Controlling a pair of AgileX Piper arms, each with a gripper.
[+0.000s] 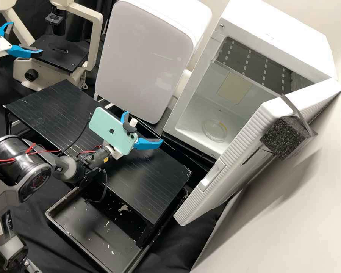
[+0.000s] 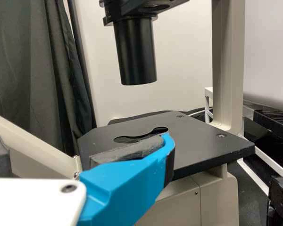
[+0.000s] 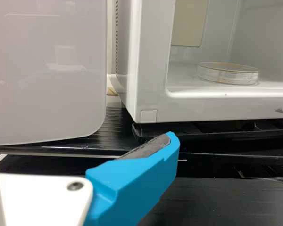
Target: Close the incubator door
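Observation:
The white incubator [image 1: 276, 34] stands at the right with its door [image 1: 231, 167] swung wide open, a black foam block [image 1: 282, 138] strapped on it. Inside lies a round clear dish [image 1: 215, 130]. My right gripper [image 1: 143, 127] is open and empty over the black platform, left of the incubator's opening and apart from the door. In the right wrist view, my right gripper [image 3: 82, 139] faces the incubator's lower front corner [image 3: 149, 116] and the dish [image 3: 228, 73]. At the far left my left gripper [image 1: 25, 37] stands open by the microscope; the left wrist view has my left gripper [image 2: 80, 136] before its stage.
A white appliance with a grey front [image 1: 144, 57] stands left of the incubator. The microscope [image 1: 60, 53] is at the back left. Below the black platform [image 1: 64, 110] sits a dark tray [image 1: 53, 212]; a pale wall [image 1: 288, 227] rises behind the door.

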